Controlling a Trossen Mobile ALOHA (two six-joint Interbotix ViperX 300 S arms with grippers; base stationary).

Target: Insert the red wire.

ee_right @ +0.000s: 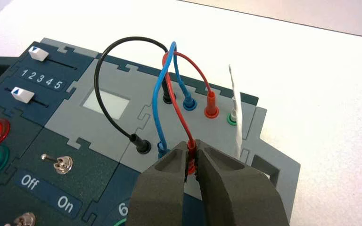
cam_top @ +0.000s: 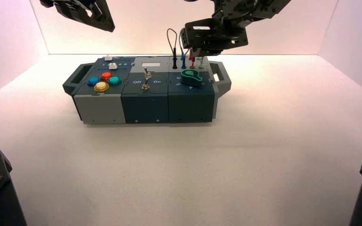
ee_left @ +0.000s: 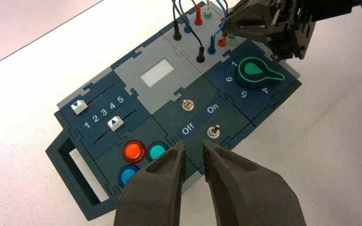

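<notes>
With the right gripper (ee_right: 192, 162) clenched on the red wire's near plug (ee_right: 191, 149), press straight down into its red socket (ee_right: 191, 168).

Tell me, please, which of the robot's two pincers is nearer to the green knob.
The right one. The right pincer is just behind the green knob, at the red plug; the left pincer hangs off to the left, above the box's button side.

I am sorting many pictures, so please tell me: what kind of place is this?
Probably a robotics lab test station: a button-and-switch box on a pale table, with robot arms reaching in above.
</notes>
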